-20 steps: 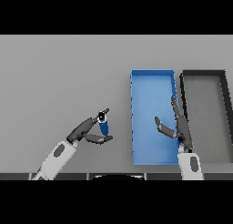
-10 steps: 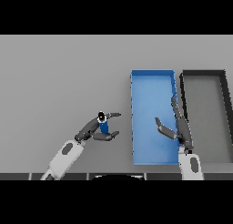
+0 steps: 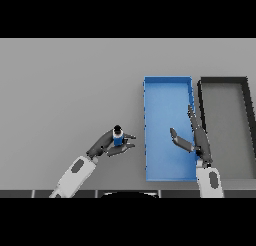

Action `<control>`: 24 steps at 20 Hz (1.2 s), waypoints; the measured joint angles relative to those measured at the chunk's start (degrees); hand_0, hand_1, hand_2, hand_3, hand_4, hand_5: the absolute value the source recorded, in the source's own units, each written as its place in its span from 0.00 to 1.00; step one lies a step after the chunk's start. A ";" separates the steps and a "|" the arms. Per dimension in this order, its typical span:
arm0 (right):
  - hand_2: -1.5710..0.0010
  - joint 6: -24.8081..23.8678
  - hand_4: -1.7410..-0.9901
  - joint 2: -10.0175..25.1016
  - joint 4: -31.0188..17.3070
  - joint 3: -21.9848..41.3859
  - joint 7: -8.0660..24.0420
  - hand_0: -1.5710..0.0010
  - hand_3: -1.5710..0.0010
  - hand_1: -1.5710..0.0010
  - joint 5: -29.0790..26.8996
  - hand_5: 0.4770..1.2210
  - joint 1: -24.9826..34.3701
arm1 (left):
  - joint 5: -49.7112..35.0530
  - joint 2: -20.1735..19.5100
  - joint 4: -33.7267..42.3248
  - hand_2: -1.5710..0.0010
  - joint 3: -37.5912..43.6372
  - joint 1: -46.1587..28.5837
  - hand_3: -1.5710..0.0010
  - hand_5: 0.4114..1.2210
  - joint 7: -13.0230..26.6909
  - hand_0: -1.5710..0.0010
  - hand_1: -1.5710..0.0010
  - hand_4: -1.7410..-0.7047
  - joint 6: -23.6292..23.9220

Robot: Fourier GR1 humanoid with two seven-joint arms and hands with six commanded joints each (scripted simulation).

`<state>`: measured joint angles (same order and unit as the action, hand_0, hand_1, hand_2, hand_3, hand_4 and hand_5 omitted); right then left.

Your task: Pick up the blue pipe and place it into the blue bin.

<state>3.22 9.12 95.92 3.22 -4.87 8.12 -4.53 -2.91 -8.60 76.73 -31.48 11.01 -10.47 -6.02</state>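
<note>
A dark bin point(image 3: 226, 82) sits on the grey table point(image 3: 65, 85), at the right.

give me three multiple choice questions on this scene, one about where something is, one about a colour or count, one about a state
1. Where is the small blue pipe?
A. in the left hand, left of the blue rectangular bin
B. inside the blue rectangular bin
C. inside the dark grey rectangular bin

2. How many bins stand on the grey table?
A. one
B. two
C. three

3. What state is the right hand in?
A. curled round the pipe
B. shut in a fist
C. open, holding nothing, over the blue bin

Answers:
1 A: the left hand's fingers close round the pipe, outside the bin's left wall.
2 B: a blue bin and a dark grey bin stand side by side.
3 C: its fingers are straight and nothing is in them.
</note>
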 measured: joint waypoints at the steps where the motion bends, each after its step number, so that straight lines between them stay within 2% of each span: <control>1: 1.00 -0.02 0.70 -0.11 -0.69 -0.09 0.54 1.00 1.00 1.00 -0.04 0.21 0.54 | 0.29 0.85 -0.19 0.06 0.21 0.47 0.06 0.95 -0.12 0.08 0.07 0.25 0.17; 5: 1.00 0.27 0.69 -0.29 -1.10 -0.09 -0.85 1.00 1.00 1.00 -0.25 0.21 -0.03 | 0.29 1.92 3.96 0.02 0.78 0.35 0.03 0.98 -1.97 0.03 0.03 0.26 0.52; 11: 1.00 -0.57 0.75 0.41 -0.96 0.04 -0.06 1.00 1.00 1.00 1.46 0.22 0.75 | -0.71 3.02 10.77 0.01 1.18 3.99 0.01 0.99 2.30 0.01 0.01 0.27 -1.33; 12: 1.00 -0.49 0.76 0.45 -0.81 0.26 -0.88 1.00 1.00 1.00 1.74 0.22 -0.08 | -0.67 2.97 11.26 0.01 1.09 3.75 0.01 1.00 2.36 0.01 0.01 0.27 -1.83; 14: 1.00 -0.98 0.78 0.92 -1.23 -0.27 -0.70 1.00 1.00 1.00 2.05 0.22 0.29 | -0.15 3.43 12.63 0.00 0.85 4.40 0.00 1.00 4.81 0.00 0.00 0.26 -2.05; 15: 1.00 -0.92 0.78 0.90 -0.73 -0.41 -1.84 1.00 1.00 1.00 1.71 0.22 -0.23 | -0.26 3.47 13.35 0.00 1.00 4.78 0.00 1.00 6.00 0.00 0.00 0.26 -2.33; 17: 1.00 -0.81 0.79 0.80 -0.68 -0.34 -2.20 1.00 1.00 1.00 1.60 0.22 -0.51 | 0.29 3.29 13.07 0.00 1.13 4.53 0.00 1.00 6.24 0.00 0.00 0.26 -3.17; 20: 1.00 -2.68 0.80 -0.09 1.19 0.32 -2.88 1.00 1.00 1.00 3.41 0.22 -2.66 | 0.93 3.67 12.07 0.00 1.88 4.26 0.00 1.00 6.14 0.00 0.00 0.27 -3.65; 22: 1.00 -4.32 0.74 -0.78 3.29 0.68 -2.44 1.00 1.00 1.00 4.78 0.22 -4.50 | 1.55 4.14 11.07 0.00 2.39 4.81 0.00 1.00 6.44 0.00 0.00 0.27 -3.91; 24: 1.00 -5.50 0.74 -1.07 5.63 0.89 -1.37 1.00 1.00 1.00 5.87 0.22 -6.18 | 2.22 5.12 11.34 0.00 2.05 4.59 0.00 1.00 6.71 0.00 0.00 0.26 -4.00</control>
<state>-2.28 8.05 101.56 4.11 -6.24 13.98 -10.72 -0.69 -3.48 88.08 -29.42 15.60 -3.77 -10.02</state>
